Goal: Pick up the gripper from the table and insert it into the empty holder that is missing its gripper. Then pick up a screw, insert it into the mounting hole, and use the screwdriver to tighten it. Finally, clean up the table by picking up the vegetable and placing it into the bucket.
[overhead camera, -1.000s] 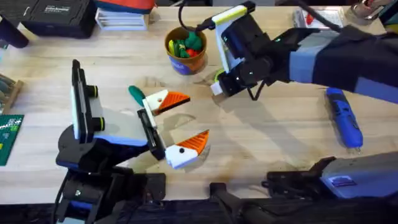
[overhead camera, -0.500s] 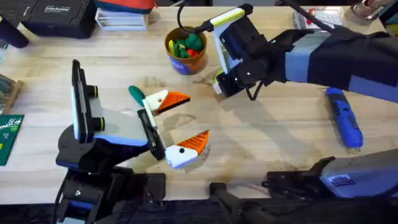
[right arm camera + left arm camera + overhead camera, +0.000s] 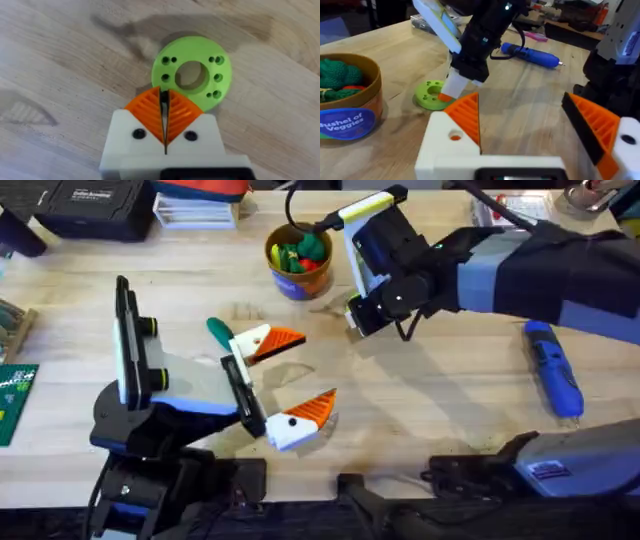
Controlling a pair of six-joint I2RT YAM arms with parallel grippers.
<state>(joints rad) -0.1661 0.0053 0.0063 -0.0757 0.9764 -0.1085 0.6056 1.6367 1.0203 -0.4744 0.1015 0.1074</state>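
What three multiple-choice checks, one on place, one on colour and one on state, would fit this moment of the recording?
1. Where does the screwdriver lie?
A. on the table, on the robot's right
B. inside the bucket
C. in the left gripper

2. What colour is the flat disc with holes?
A. red
B. bright green
C. white

3. How are the right gripper fingers?
A. wide apart
B. gripping the screwdriver
C. nearly closed, holding a small screw

Answers: 1 A, the overhead view shows it flat on the wood; 2 B, plain in the right wrist view; 3 C, the orange pads close on a screw at the disc's edge.
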